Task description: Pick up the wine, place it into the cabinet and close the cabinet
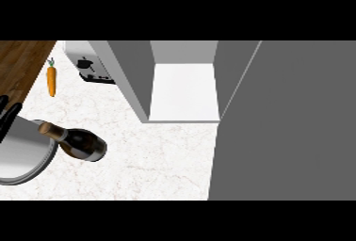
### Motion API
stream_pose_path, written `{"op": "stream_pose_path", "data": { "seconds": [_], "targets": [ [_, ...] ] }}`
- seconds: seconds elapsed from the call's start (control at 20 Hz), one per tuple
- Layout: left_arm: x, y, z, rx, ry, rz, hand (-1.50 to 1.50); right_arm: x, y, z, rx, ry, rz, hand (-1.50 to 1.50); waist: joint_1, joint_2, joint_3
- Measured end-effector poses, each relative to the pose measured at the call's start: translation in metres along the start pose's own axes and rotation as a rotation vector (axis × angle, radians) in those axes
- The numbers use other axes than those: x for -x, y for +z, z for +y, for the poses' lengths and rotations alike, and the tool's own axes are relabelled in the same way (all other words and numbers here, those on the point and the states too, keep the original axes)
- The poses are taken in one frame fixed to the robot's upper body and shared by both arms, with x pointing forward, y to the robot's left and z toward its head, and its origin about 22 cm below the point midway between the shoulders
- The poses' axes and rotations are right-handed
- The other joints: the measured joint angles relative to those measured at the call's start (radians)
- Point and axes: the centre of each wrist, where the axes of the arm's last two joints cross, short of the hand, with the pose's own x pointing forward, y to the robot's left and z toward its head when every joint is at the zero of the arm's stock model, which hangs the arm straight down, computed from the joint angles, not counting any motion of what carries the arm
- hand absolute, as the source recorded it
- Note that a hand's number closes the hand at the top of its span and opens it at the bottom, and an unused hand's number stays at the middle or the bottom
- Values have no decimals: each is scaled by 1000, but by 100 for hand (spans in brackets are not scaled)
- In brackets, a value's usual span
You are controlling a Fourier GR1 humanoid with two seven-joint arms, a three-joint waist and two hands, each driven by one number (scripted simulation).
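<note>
You are facing an open cabinet (182, 89) at upper centre, nothing inside. The wine (78, 141) is standing at left by a pan (24, 153), ungrasped. Left hand (8, 113), left edge: fingers look relaxed, holding nothing. Everything remains.

One view only, from the robot's head, facing steeply down at the counter.

The camera stands above the marble counter (160, 155) and sees it almost from the top. It is near: the open cabinet (182, 89) fills the upper middle and its grey door (292, 122) covers the whole right side. The wine (78, 141) stands at the lower left, and the toaster (89, 66) and the carrot (51, 80) are at the far edge. No second view shares this scene.
</note>
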Motion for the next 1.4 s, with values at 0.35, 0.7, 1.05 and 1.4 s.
{"op": "stream_pose_path", "data": {
  "seconds": [0.35, 0.7, 1.05, 1.4],
  "targets": [
    [25, 2, 40, -37, -32, 53, -150, 0, -1, 1, -6, 6, -12, -150, 0, 0, 0],
    [65, -8, 66, -47, -53, 118, -150, -2, -3, -1, 6, 11, -13, -150, -2, 1, 0],
    [115, -4, 79, -49, -57, 185, -150, 0, -3, 2, -3, -2, -21, -150, -3, 2, 0],
    [156, 10, 97, -43, -67, 207, -150, 0, -1, 1, -9, 3, -10, -150, -7, 0, 3]
  ]
}}
